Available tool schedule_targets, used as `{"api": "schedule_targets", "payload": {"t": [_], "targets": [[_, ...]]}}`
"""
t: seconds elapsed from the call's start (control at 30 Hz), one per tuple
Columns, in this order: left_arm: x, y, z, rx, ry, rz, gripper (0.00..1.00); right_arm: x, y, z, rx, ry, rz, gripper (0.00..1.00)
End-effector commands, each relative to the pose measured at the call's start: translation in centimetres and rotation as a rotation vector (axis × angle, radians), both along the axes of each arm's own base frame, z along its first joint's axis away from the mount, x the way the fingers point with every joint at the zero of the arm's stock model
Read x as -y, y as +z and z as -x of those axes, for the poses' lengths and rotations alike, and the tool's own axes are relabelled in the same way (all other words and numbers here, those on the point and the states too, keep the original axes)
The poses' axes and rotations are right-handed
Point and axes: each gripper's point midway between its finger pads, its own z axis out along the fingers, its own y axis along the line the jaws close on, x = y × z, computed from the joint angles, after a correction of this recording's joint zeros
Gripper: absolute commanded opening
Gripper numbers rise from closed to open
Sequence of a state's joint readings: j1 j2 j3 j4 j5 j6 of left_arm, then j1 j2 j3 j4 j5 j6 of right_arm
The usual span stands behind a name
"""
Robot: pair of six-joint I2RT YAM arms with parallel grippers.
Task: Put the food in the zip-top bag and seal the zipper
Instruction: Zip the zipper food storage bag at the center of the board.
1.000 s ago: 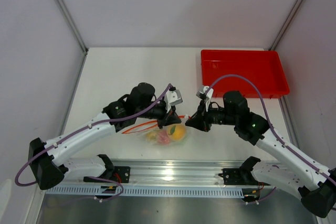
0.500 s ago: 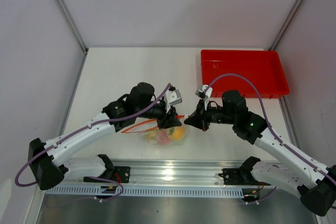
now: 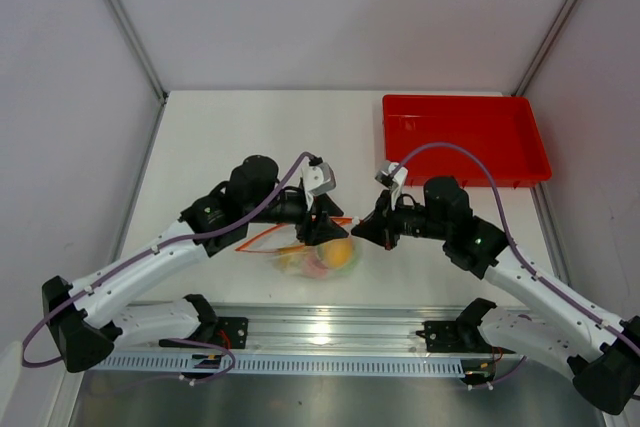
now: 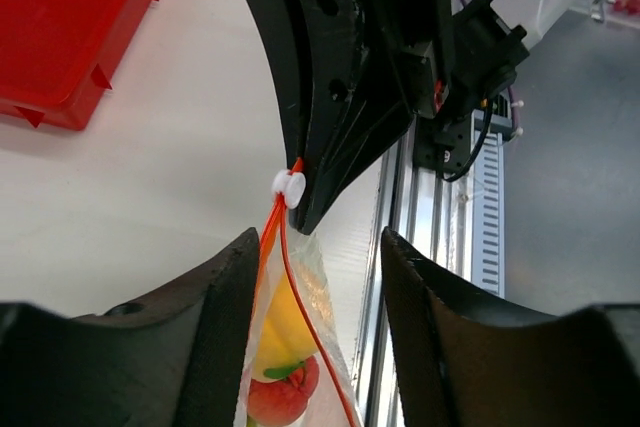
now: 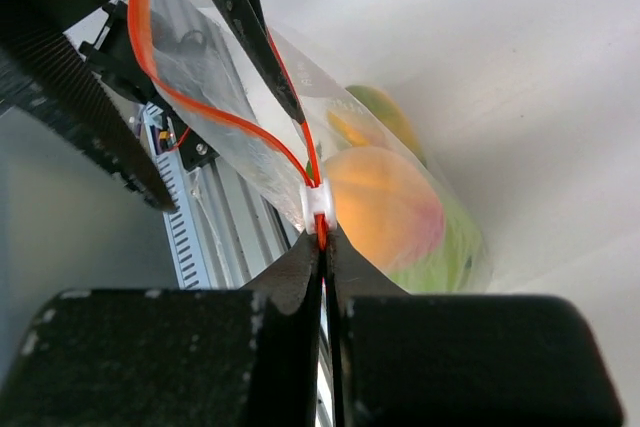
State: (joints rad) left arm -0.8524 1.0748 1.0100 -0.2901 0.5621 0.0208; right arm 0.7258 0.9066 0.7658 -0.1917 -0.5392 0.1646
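— What can't we make out here?
— We can't count the fruits. Through the zip-top bag (image 3: 313,255) we see a round peach-like fruit (image 5: 385,209), orange-yellow with a red blush. A green fruit (image 5: 452,247) is half hidden behind it, and a yellow-green fruit (image 5: 378,112) is cut off by creases in the plastic. We can pick out a fourth, a red one. From above, both grippers cover the right end of the bag's mouth.
— Where do we place the bag?
— Close to the near edge of the table (image 3: 220,147), about midway along it, between the two arms. The red tray (image 3: 465,137) sits at the far right corner, well apart.
— And the hands?
— The right gripper (image 5: 323,252) has its fingers pressed together, pinching the zipper (image 4: 270,239) just beside its small white slider (image 4: 290,187). The left gripper (image 4: 316,242) has its fingers spread, with the bag's mouth between them. We cannot tell whether the strip touches one finger.
— Materials?
— We see thin, glossy, crinkled film. The zipper is a narrow orange-red plastic strip, its two strands parting away from the slider. The fingers are matte black wedges. The tray is smooth, rigid moulded plastic.
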Motion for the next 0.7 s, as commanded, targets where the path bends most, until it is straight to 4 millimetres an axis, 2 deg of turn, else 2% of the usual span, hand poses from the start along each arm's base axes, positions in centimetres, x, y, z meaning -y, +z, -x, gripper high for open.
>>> {"api": "schedule_targets", "payload": {"t": [0.0,0.2,0.3,0.43,0.67], "targets": [[0.5,2.6,-0.4,0.048,-0.011,0.082,0.51,-0.2,2.0,0.2,0.057,0.015,-0.065,0.0],[1.9,2.6,0.2,0.014,-0.109,0.093,0.47,-0.2,2.4,1.0,0.074,0.064,-0.074,0.0],[2.3,2.7,1.0,-0.01,-0.183,0.105,0.4,-0.2,2.8,1.3,0.083,0.084,-0.075,0.0],[2.2,3.2,1.5,-0.009,-0.243,0.137,0.39,-0.2,3.0,2.0,0.086,0.123,-0.081,0.0],[2.1,3.2,1.3,-0.048,-0.248,0.139,0.37,-0.1,3.1,2.1,0.089,0.128,-0.081,0.0]]}}
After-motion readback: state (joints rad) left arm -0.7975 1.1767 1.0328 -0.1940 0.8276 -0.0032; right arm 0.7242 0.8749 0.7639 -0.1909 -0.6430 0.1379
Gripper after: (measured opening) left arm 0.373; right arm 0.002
